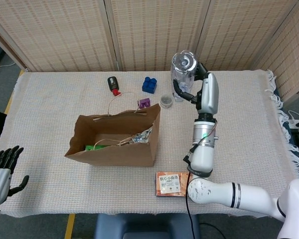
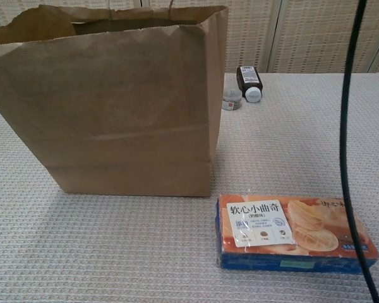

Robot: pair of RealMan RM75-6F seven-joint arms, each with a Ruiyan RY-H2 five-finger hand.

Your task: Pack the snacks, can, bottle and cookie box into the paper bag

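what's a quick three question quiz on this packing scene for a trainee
1. True or false: the cookie box is already inside the paper bag.
2. Which hand holds the clear bottle? A) left hand B) right hand C) neither
3. Fill in: the left hand holds ____.

Key:
1. False. It lies on the table in front of the bag, off its right corner.
2. B. The right hand grips it, raised above the table.
3. Nothing; its fingers are spread at the table's left edge.
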